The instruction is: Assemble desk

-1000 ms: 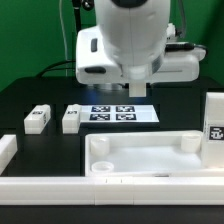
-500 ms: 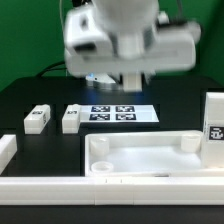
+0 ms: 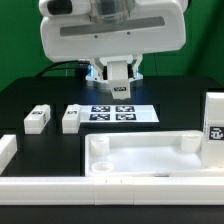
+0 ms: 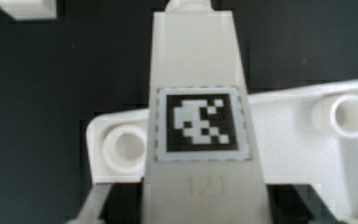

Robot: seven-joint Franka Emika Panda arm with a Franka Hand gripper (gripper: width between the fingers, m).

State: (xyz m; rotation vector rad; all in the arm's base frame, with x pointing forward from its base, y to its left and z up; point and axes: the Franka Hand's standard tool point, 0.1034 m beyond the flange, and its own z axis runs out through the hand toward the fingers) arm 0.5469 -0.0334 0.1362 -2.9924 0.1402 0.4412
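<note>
My gripper (image 3: pixel 120 72) is shut on a white block leg (image 3: pixel 120 87) with a black-and-white tag, and holds it in the air above the marker board (image 3: pixel 125 113). In the wrist view the leg (image 4: pixel 201 110) runs out long from my gripper (image 4: pixel 206 200), with the dark fingers on both its sides. Under it lies the white tabletop (image 4: pixel 291 120), showing two round corner sockets. In the exterior view the tabletop (image 3: pixel 150 160) lies at the front, rim up. Two more legs (image 3: pixel 38 119) (image 3: pixel 71 119) lie on the exterior view's left. Another leg (image 3: pixel 214 125) stands at the right.
A long white border bar (image 3: pixel 100 190) runs along the front, and a short one (image 3: pixel 8 150) sits at the exterior view's left. The table is black. A small white leg (image 4: pixel 25 8) shows at the edge of the wrist view.
The arm's body has swung up and toward the exterior view's left. The held leg now shows below it, over the marker board. The loose parts have not moved.
</note>
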